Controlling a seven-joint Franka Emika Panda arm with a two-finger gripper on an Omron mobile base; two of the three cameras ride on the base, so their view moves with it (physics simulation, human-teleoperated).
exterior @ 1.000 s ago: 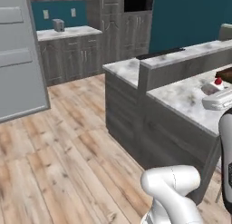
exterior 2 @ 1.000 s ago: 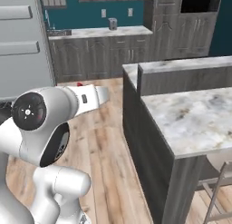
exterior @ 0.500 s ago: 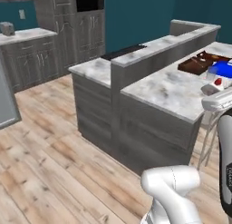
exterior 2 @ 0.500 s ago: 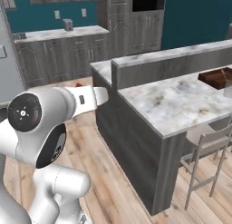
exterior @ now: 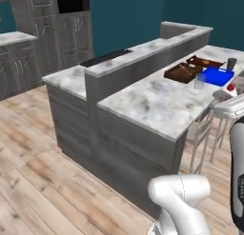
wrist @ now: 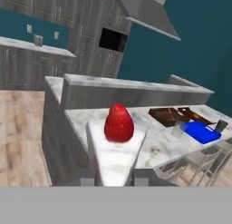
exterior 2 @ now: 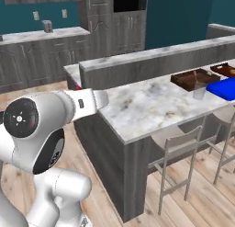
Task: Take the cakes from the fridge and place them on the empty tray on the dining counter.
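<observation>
Arm pose: upper links rise at lower right of the left base view and lower left of the right base view; the forearm runs roughly level, hand extended forward toward the counter [exterior 2: 151, 102].

Gripper [wrist: 110, 177]: in the hand view the two dark tips sit at the bottom, one on each side of the white cake [wrist: 113, 153]; jaws pinch the slice between them. Red topping on the slice stands upright, facing the camera. In the left base view the hand end shows at the right edge, a small red spot [exterior: 231, 87] just above it.

Cake is held in the air, short of the counter edge, not resting on anything.

Tray [exterior 2: 223, 88]: blue, on the far part of the counter, well apart from the gripper. A clear cup [exterior 2: 198, 90] stands just beside it on the near side. Brown wooden tray [exterior 2: 194, 79] lies beyond the cup. Reddish board [exterior: 205, 63] lies further along. A dark cup [wrist: 220, 126] stands near the tray's far corner.

Stools [exterior 2: 176, 150] stand along the counter's near side.
</observation>
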